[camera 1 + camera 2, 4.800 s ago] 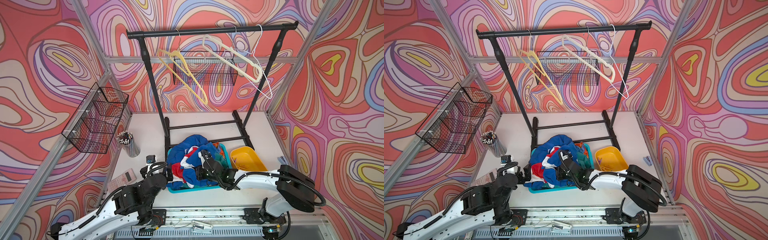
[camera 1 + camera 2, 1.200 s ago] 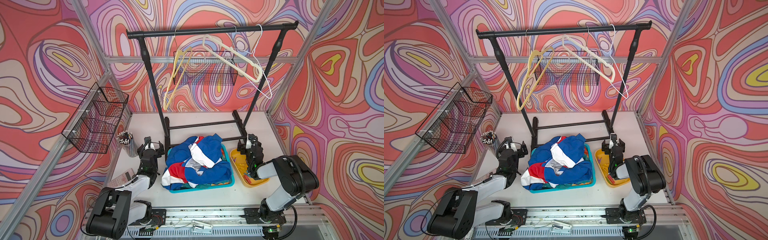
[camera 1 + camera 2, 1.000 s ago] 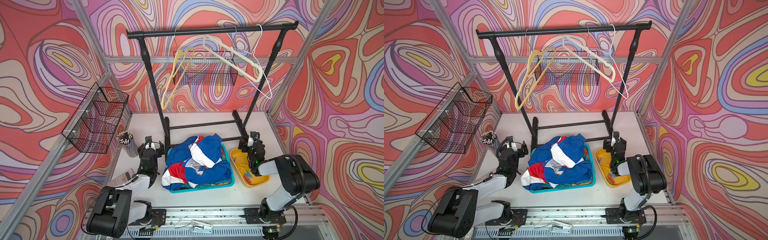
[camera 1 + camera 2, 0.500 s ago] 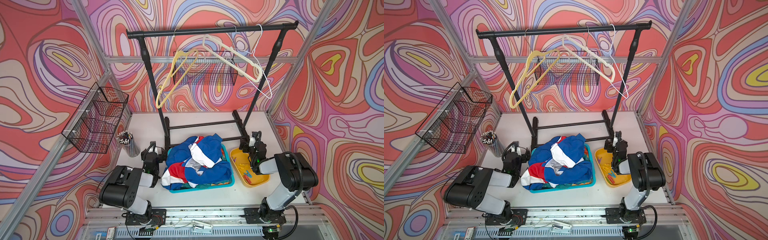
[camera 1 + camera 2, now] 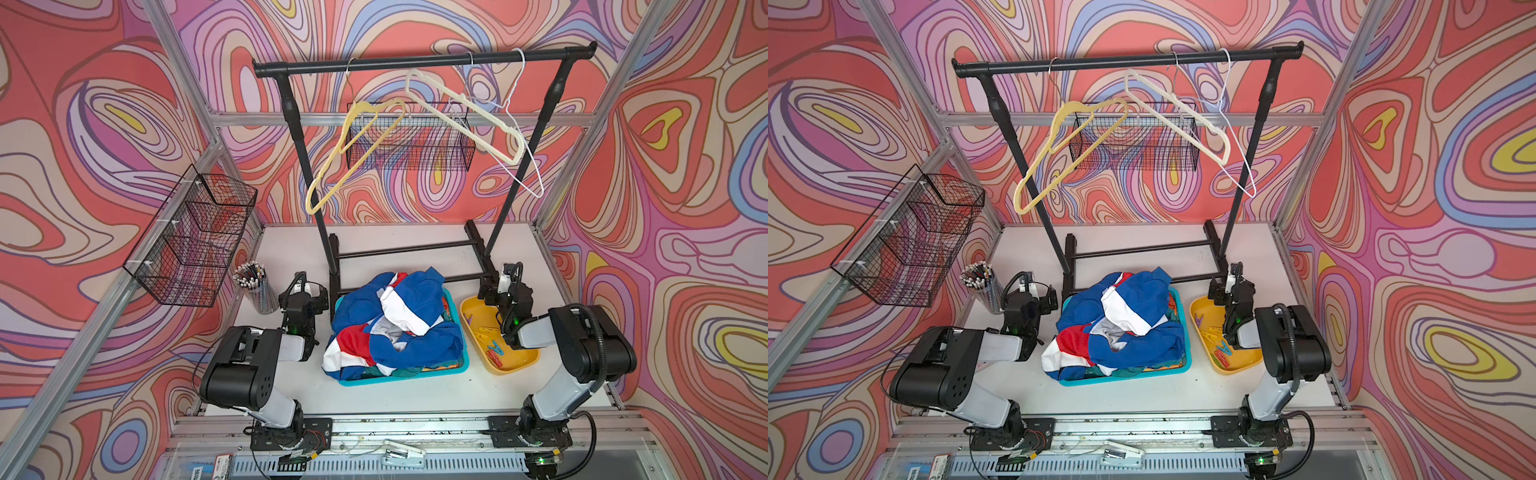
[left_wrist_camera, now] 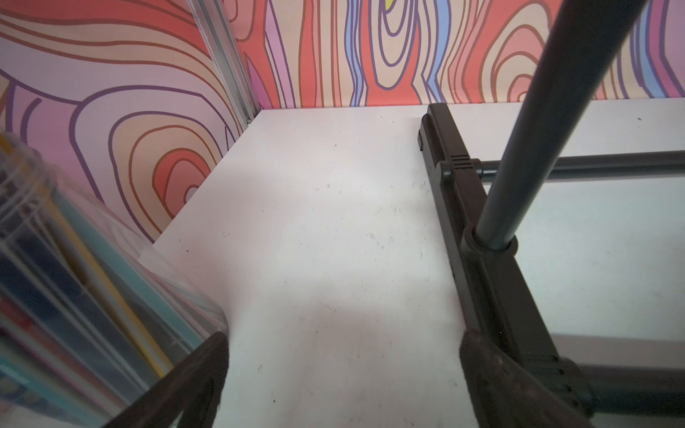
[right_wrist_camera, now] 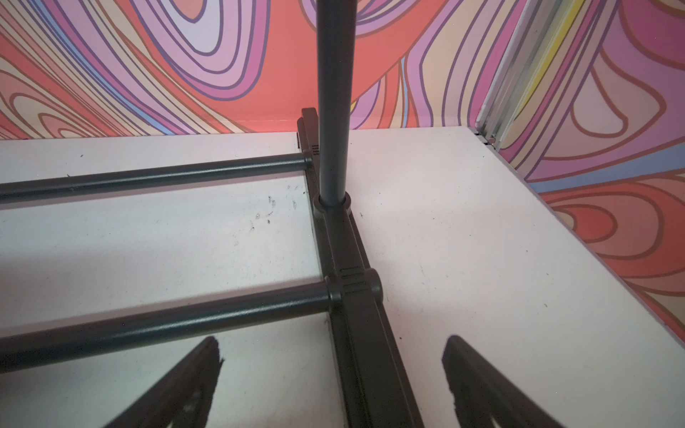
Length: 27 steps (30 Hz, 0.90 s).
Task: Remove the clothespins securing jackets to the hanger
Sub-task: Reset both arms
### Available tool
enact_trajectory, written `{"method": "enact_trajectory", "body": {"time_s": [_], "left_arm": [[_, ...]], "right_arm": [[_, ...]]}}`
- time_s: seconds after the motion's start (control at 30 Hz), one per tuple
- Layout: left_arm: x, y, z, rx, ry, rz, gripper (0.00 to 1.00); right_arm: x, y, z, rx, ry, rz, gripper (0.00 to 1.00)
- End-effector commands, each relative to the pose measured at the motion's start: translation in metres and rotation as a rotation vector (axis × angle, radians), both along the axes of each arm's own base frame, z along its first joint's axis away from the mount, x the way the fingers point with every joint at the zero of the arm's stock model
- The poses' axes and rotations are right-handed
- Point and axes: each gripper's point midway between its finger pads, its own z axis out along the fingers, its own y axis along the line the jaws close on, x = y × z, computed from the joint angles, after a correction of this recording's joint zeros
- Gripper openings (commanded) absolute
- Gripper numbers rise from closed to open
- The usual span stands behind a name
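Entry, both arms parked low on the white table (image 5: 374,399).

My left claw (image 5: 307,291) stood spread wide and held nothing. It sat just beside the teal bin (image 5: 399,376), on my left of it. In the left wrist view bare table showed between the fingers (image 6: 200,370), with the clear pencil cup (image 6: 92,296) close by one finger and the left rack foot (image 6: 452,207) close by the other.

My right claw (image 5: 503,291) was likewise spread wide and gripped nothing. It sat at the far end of the yellow tray (image 5: 515,368). In the right wrist view the right rack foot (image 7: 356,326) ran between the fingers.

The jackets (image 5: 395,324) lay heaped in the teal bin. The blue one with red and white bands was on top, and teal and orange cloth peeked out at the bin's near and right edges.

The clothespins (image 5: 492,347) lay loose in the yellow tray, which stood just beside the bin. I could make out yellow, blue and red ones.

Three hangers (image 5: 353,153) hung from the black rail (image 5: 415,62), well above the table. The yellowish one was tilted steeply.
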Motion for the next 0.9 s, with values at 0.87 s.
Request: {"method": "enact_trajectory", "body": {"time_s": [0.87], "left_arm": [[-0.0006, 0.0008, -0.0001, -0.004, -0.002, -0.003, 1.0]], "right_arm": [[0.003, -0.001, 0.0014, -0.001, -0.009, 0.0, 0.98]]}}
